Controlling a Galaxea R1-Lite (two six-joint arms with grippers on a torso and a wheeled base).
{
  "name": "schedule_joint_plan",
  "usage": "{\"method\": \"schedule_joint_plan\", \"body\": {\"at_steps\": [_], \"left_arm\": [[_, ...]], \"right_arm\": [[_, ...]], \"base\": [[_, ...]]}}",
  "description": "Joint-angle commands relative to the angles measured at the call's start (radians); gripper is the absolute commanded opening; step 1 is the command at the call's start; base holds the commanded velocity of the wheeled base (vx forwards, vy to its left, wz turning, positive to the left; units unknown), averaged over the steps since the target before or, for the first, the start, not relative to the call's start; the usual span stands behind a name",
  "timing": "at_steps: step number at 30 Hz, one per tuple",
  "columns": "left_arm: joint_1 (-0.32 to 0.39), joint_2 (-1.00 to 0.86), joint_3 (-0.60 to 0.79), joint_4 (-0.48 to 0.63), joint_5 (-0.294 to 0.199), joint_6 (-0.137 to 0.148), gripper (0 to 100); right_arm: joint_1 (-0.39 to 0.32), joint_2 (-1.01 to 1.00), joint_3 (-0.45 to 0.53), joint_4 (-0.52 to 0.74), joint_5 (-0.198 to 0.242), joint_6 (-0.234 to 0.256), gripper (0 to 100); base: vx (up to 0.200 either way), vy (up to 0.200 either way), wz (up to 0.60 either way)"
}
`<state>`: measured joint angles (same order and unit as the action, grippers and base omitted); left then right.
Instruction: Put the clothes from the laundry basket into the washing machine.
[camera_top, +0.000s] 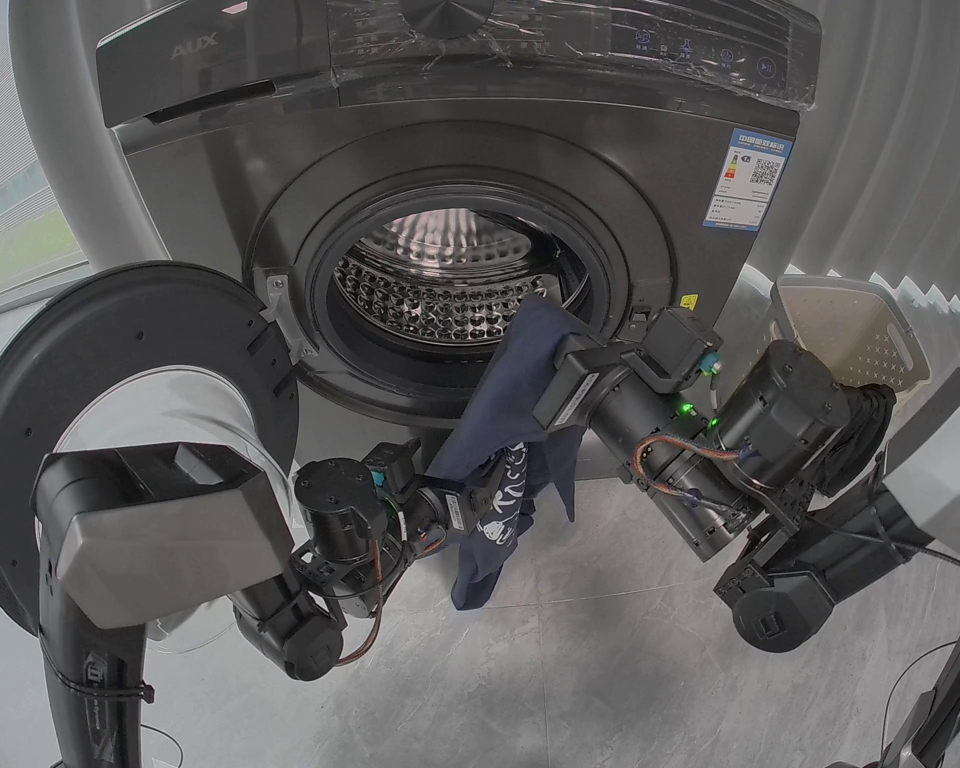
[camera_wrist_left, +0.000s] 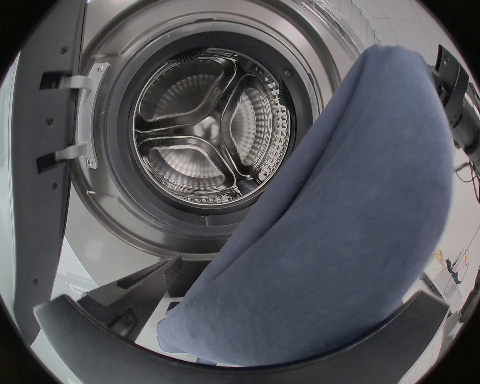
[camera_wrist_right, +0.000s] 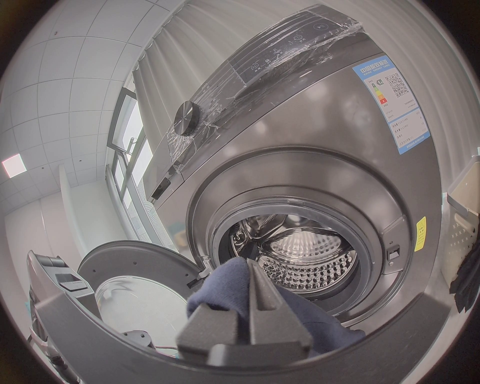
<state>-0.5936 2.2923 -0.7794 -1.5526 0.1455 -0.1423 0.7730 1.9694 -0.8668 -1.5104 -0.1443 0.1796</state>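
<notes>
Left gripper (camera_top: 488, 503): low in front of the washing machine (camera_top: 640, 190), just right of the swung-open door (camera_top: 140, 340), against the hanging tail of the navy garment (camera_top: 510, 400). Its wrist view is partly covered by cloth, but the gripper is plainly open and empty; that view looks squarely into the drum (camera_wrist_left: 200, 130). The garment hangs from the right gripper, in front of the drum. Right gripper (camera_wrist_right: 250, 280): clamped tight on the garment's upper fold at the opening, a hold the head view hides behind cloth. Far right, the laundry basket (camera_top: 850, 320) holds dark clothes (camera_top: 865, 420), partly masked by the right arm.
</notes>
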Motion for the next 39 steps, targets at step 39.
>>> {"method": "schedule_joint_plan", "body": {"at_steps": [39], "left_arm": [[0.025, -0.004, 0.155, 0.002, 0.0, 0.023, 100]], "right_arm": [[0.003, 0.0, 0.003, -0.007, -0.001, 0.006, 0]], "base": [[0.0, 0.0, 0.0]]}}
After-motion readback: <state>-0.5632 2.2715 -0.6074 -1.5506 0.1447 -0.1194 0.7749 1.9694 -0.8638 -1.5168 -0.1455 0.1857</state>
